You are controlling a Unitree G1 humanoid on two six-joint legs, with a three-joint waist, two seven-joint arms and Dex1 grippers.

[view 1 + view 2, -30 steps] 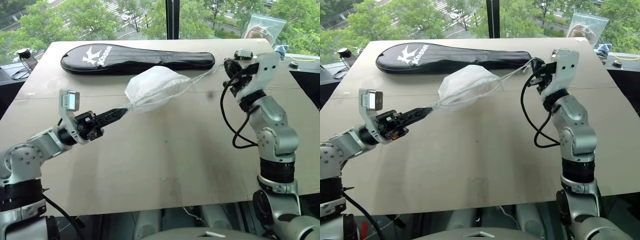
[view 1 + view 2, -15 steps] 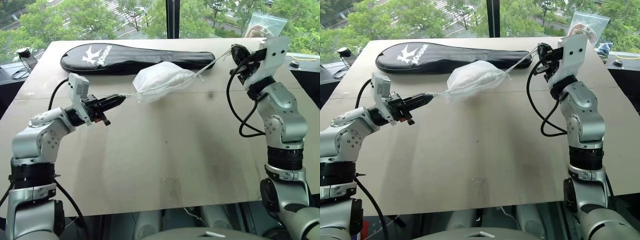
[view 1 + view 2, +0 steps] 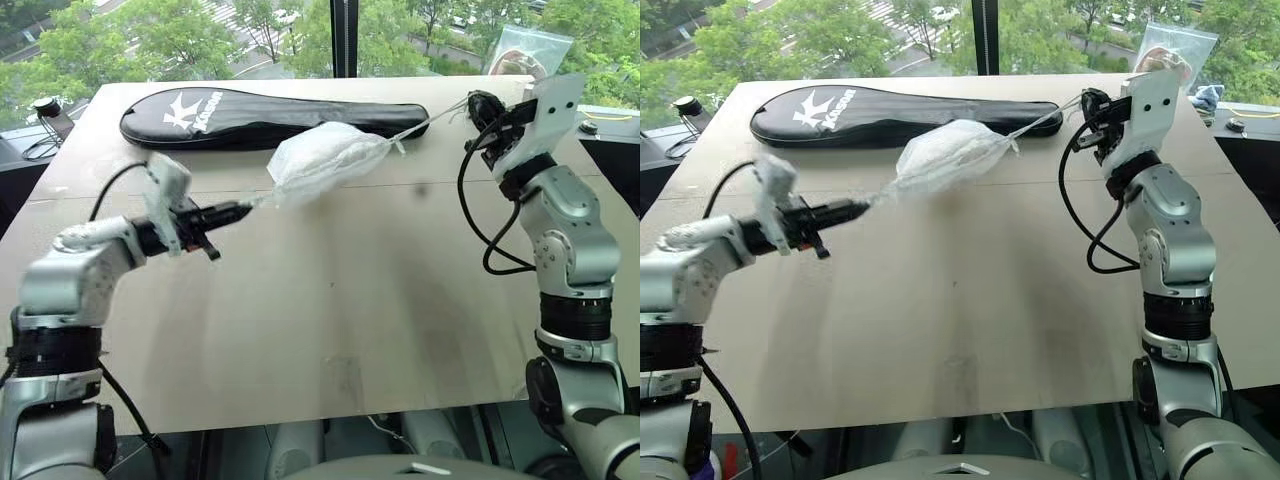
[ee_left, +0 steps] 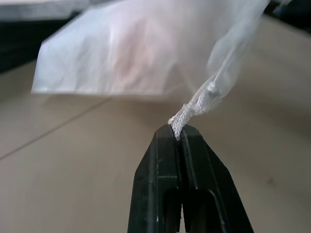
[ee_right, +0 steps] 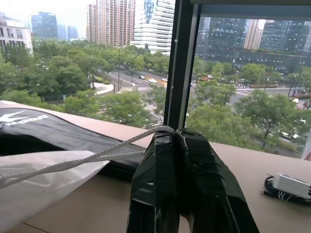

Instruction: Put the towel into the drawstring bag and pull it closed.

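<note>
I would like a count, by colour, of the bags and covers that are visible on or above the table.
White: 1, the drawstring bag, hanging above the table by its cords
Black: 1, the racket cover lying at the far side
Clear: 1, the plastic zip bag at the far right corner
Total: 3

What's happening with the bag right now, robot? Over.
Left gripper and right gripper both shut on cords. Drawstring bag strung between them above the table. Racket cover lies behind.
</note>
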